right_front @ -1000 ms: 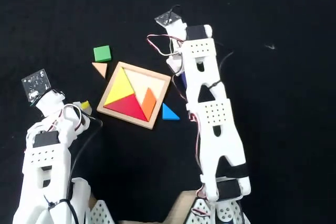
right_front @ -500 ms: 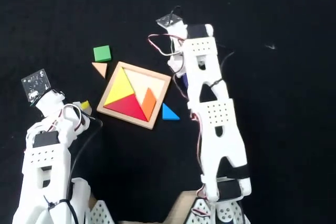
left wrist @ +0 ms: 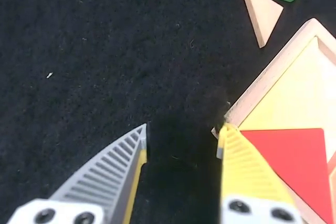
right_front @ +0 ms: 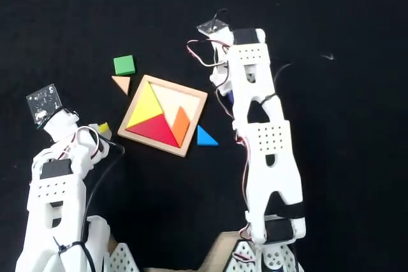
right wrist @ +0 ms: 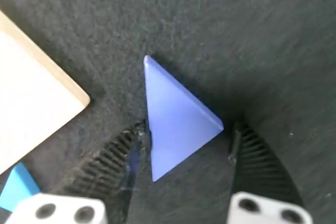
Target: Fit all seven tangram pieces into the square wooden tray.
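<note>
The square wooden tray (right_front: 193, 123) lies tilted mid-table and holds a yellow triangle (right_front: 146, 107), a red triangle (right_front: 155, 132) and an orange piece (right_front: 181, 122). A green square (right_front: 124, 65) and a tan triangle (right_front: 121, 83) lie off its far-left corner. A light blue triangle (right_front: 205, 136) rests by its right corner. My right gripper (right wrist: 186, 129) is open, low over a violet-blue triangle (right wrist: 176, 116) that lies between its fingers, just right of the tray (right wrist: 31, 103). My left gripper (left wrist: 181, 140) is open with nothing in it, its yellow finger (left wrist: 233, 150) beside the tray's near-left corner (left wrist: 273, 61).
Black cloth covers the table. The right arm (right_front: 258, 138) stretches from the front edge along the tray's right side. The left arm (right_front: 57, 183) stands at the front left. Bare cloth spreads to the far right and behind the tray.
The right arm has shifted slightly to the right, away from the tray's far corner. The violet-blue triangle has shifted slightly with it. The left arm and the other pieces have kept still.
</note>
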Controlling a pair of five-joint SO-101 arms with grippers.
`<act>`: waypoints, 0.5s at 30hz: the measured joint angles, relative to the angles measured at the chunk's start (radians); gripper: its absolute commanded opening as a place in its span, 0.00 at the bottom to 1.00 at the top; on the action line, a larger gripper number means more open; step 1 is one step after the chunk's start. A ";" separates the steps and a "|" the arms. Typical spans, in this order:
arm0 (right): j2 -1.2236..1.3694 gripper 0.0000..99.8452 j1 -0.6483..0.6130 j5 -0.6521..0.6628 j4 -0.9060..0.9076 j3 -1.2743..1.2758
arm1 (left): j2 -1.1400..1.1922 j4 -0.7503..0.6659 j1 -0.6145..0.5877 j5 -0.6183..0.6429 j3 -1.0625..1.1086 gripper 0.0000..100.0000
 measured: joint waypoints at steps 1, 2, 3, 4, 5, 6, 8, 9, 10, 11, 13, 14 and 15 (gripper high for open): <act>0.006 0.26 0.000 0.005 -0.003 -0.014 | 0.000 0.000 0.000 0.000 0.000 0.22; 0.009 0.26 0.000 0.014 -0.003 -0.028 | 0.000 0.000 0.000 0.000 0.000 0.22; 0.014 0.26 0.000 0.032 -0.003 -0.040 | 0.000 0.000 0.000 0.000 0.000 0.22; 0.021 0.26 0.000 0.052 -0.002 -0.052 | 0.000 0.000 0.000 0.000 0.000 0.22; 0.028 0.26 0.000 0.071 -0.002 -0.064 | 0.000 0.000 0.000 0.000 0.000 0.22; 0.032 0.26 0.000 0.087 -0.002 -0.074 | 0.000 0.000 0.000 0.000 0.000 0.22; 0.044 0.26 0.000 0.114 -0.002 -0.086 | 0.000 0.000 0.000 0.000 0.000 0.22; 0.051 0.25 0.000 0.126 -0.002 -0.087 | 0.000 0.000 0.000 0.000 0.000 0.22; 0.057 0.25 0.002 0.133 -0.002 -0.089 | 0.000 0.000 0.000 0.000 0.000 0.22; 0.061 0.25 0.002 0.140 -0.002 -0.094 | 0.000 0.000 0.000 0.000 0.000 0.22; 0.075 0.23 0.002 0.143 0.000 -0.107 | 0.000 0.000 0.000 0.000 0.000 0.22; 0.075 0.20 0.002 0.143 0.000 -0.109 | 0.000 0.000 0.000 0.000 0.000 0.22; 0.077 0.17 0.002 0.143 0.000 -0.114 | 0.000 0.000 0.000 0.000 0.000 0.22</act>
